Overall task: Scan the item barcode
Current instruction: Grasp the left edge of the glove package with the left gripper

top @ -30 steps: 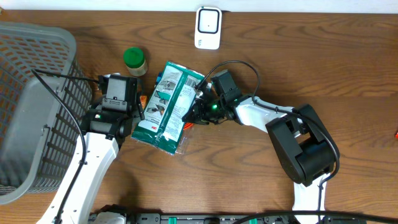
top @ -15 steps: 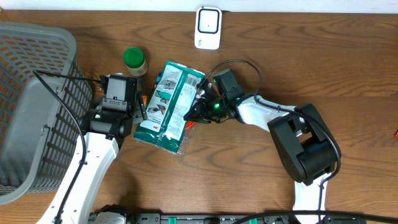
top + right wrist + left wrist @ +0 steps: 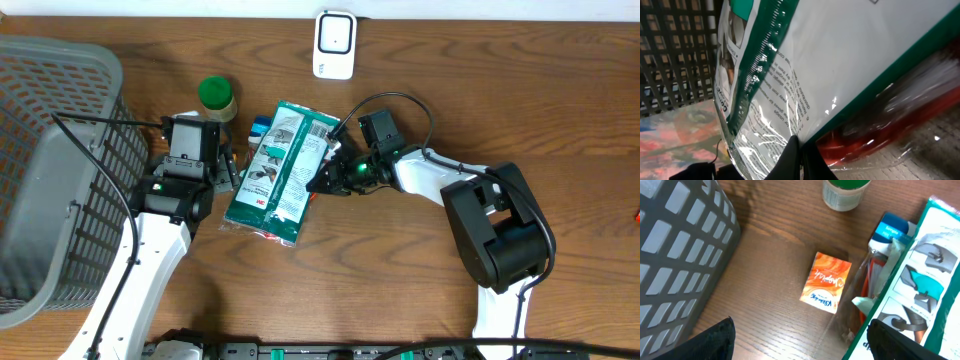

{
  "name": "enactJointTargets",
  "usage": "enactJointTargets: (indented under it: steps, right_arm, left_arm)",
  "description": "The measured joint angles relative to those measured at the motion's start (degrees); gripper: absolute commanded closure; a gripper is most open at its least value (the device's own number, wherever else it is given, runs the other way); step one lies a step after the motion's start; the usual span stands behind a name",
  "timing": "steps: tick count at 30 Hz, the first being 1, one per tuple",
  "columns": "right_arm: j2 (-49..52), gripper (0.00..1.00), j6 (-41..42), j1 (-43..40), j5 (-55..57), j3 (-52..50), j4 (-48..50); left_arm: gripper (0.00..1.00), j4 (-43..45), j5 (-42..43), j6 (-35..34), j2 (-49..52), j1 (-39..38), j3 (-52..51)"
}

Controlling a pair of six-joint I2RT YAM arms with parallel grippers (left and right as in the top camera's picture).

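So, from overhead, the right gripper [image 3: 322, 182] has its jaws closed on the right-hand edge of the green-and-white package [image 3: 280, 172], which lies tilted near the middle of the table [image 3: 560, 90]. The white scanner [image 3: 334, 44] stands at the far edge, well apart from the package and beyond its upper end. I judge the step in hand to be the carry: the item is gripped but not yet presented. The next move calls for lifting the package toward the scanner and turning it so its barcode faces the device. Which face carries the barcode I cannot tell from here.

From the left wrist, the left gripper [image 3: 810, 347] stands wide open with nothing between its fingers, above bare wood. An orange packet [image 3: 826, 283] lies flat just beside the package's left edge. A green-capped jar [image 3: 845, 192] sits beyond it, and the grey basket [image 3: 675, 255] fills the left.

From the right wrist, the 2 fingertips meet in a pinch on the package's clear plastic hem. The package rises over them, with printed text showing and something red blurred inside.
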Motion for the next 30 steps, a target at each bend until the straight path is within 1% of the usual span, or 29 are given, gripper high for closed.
enactJointTargets:
  steps: [8, 12, 17, 23, 30]
  right_arm:
    - [0.0, 0.99, -0.4, -0.1, -0.6, 0.0, 0.0]
    - [0.0, 0.99, -0.4, -0.1, -0.7, 0.0, 0.0]
    - [0.0, 0.99, -0.5, -0.1, -0.8, 0.0, -0.5]
    - [0.0, 0.99, -0.5, -0.1, -0.9, 0.0, -1.2]
    - [0.0, 0.99, -1.2, -0.1, -0.8, 0.0, -1.8]
  left_arm:
    - [0.16, 1.0, 2.1, -0.7, 0.7, 0.0, 0.0]
    - [0.16, 3.5, 5.2, -0.7, 3.8, 0.0, 0.0]
    - [0.16, 6.5, 9.0, -0.9, 10.4, 0.4, 0.0]
    - [0.16, 8.3, 22.2, -0.9, 17.9, 4.2, 0.0]
    - [0.17, 9.2, 37.3, -0.8, 18.8, 9.3, 0.0]
